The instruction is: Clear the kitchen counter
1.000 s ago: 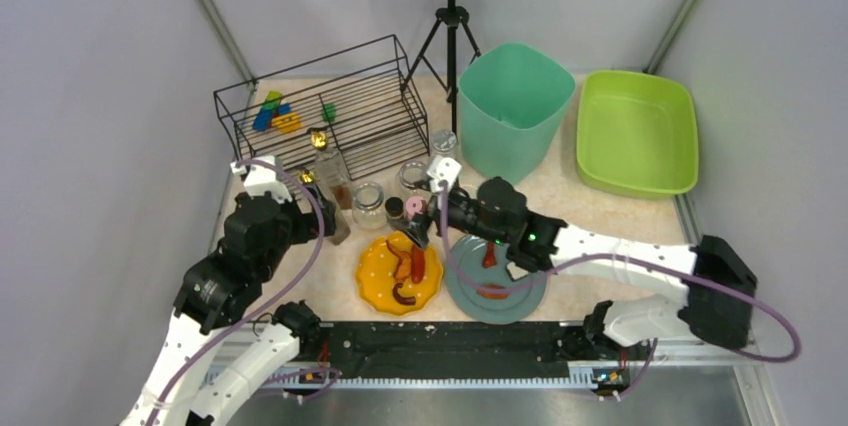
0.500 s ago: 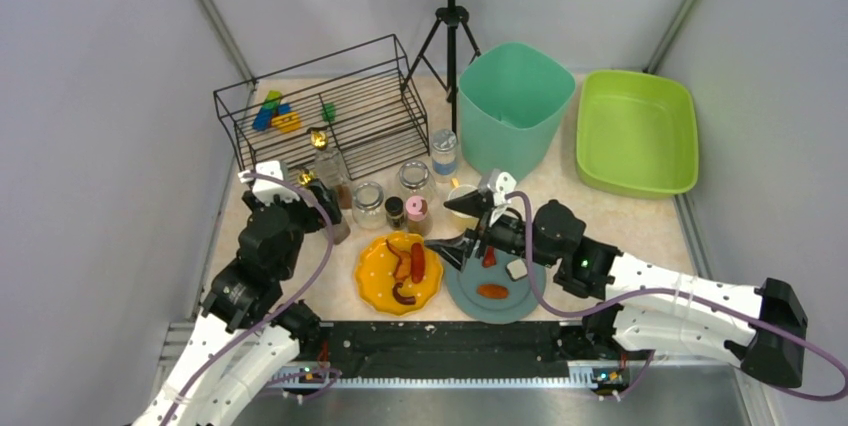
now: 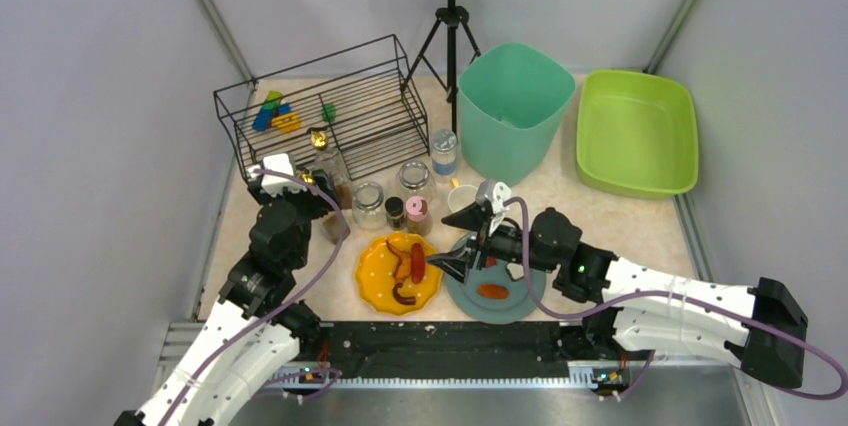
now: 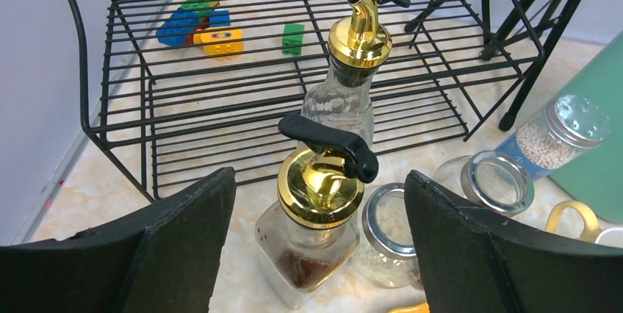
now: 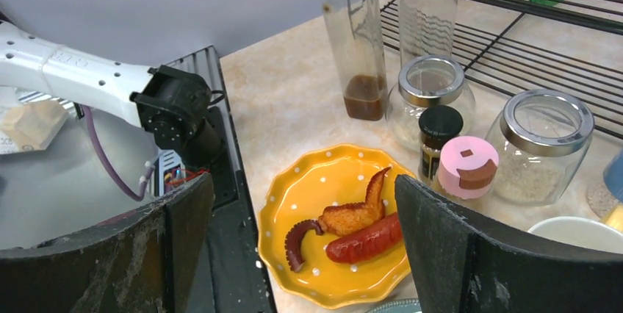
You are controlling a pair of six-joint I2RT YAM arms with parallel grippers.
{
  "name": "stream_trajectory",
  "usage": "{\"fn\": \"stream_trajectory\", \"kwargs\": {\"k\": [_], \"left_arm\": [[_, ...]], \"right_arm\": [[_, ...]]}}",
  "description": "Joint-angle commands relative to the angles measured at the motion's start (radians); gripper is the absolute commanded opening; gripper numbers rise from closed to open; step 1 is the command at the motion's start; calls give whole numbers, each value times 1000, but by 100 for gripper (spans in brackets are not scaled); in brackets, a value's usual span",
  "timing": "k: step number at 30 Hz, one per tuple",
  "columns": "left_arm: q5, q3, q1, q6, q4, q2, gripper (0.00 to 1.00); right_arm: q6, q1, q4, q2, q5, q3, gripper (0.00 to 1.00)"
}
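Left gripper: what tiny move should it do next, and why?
The left gripper stands open, with the gold-capped brown-sauce bottle centred between its fingers but seemingly ahead of their tips. So it should probably ease forward a little until the fingers flank the glass body; closing now might catch nothing. The jar stands close beside the bottle, so go gently.

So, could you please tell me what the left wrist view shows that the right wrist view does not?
Only the left wrist view shows the bottles' gold pourer caps, the tripod legs and the side of the teal bin. Only the right wrist view shows the yellow plate with its sausage, and the pink-lidded jar. Both show the sauce bottle, the wire rack and the kitchen counter.
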Motion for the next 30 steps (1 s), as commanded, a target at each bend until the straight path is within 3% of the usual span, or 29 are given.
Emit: {"fn": "stream_trajectory", "kwargs": {"k": [1, 5, 15, 30], "left_arm": [[-40, -52, 0, 22, 150, 7, 88], [-40, -113, -1, 9, 234, -10, 85], [-62, -154, -2, -3, 249, -47, 82], [-35, -186, -3, -17, 346, 18, 71]], "right_arm": [[22, 12, 69, -14, -33, -13, 92], [26, 12, 75, -11, -48, -23, 92], [34, 11, 89, -7, -66, -48, 92], [65, 12, 95, 10, -89, -60, 92]]}}
